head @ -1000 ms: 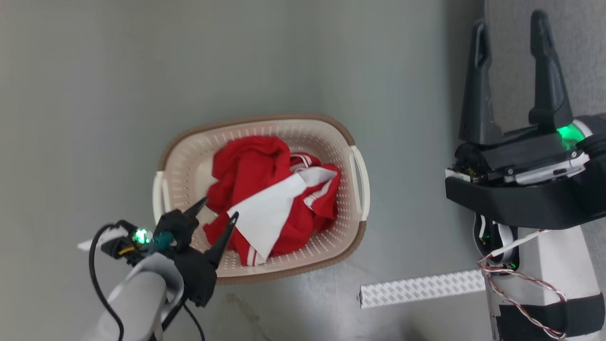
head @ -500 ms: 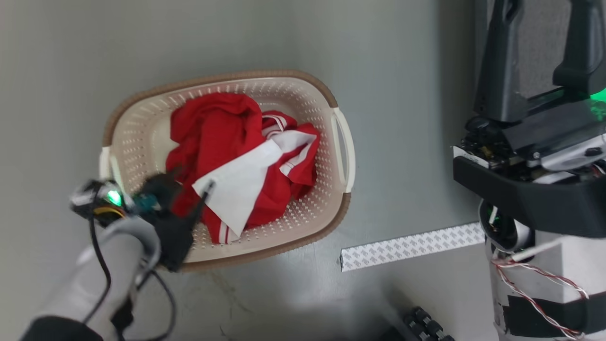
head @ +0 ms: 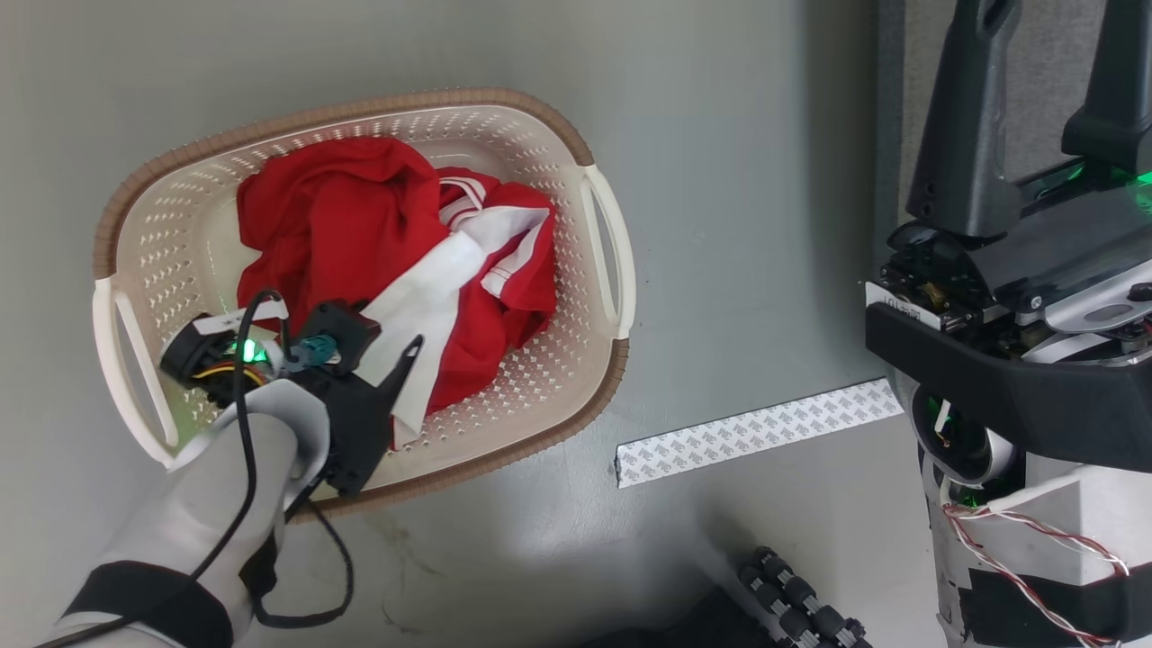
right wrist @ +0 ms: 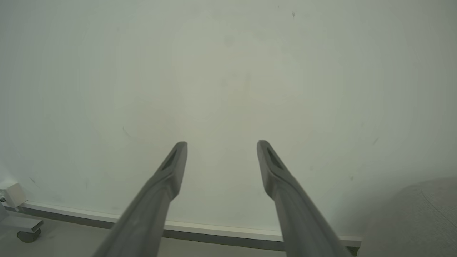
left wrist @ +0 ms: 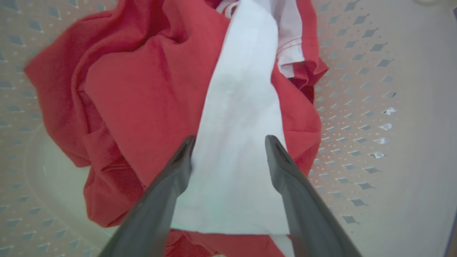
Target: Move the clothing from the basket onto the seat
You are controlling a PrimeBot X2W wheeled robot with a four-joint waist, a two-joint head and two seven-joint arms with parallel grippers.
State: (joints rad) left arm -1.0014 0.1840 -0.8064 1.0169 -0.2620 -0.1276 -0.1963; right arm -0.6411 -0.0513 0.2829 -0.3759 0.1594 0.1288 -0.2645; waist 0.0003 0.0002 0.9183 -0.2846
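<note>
The clothing [head: 342,216] fills the middle of the basket [head: 360,103], leaving bare bottom along its left wall and near edge. The left gripper [left wrist: 230,142], fingers apart, hangs inside the rim just over the white panel. The floor [head: 747,225] right of the basket has a flat tape strip [head: 760,432] near the basket's near right corner.

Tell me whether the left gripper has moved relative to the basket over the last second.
Yes. The left gripper has advanced from the near rim of the basket inward, over the clothing; the camera shifted too.
</note>
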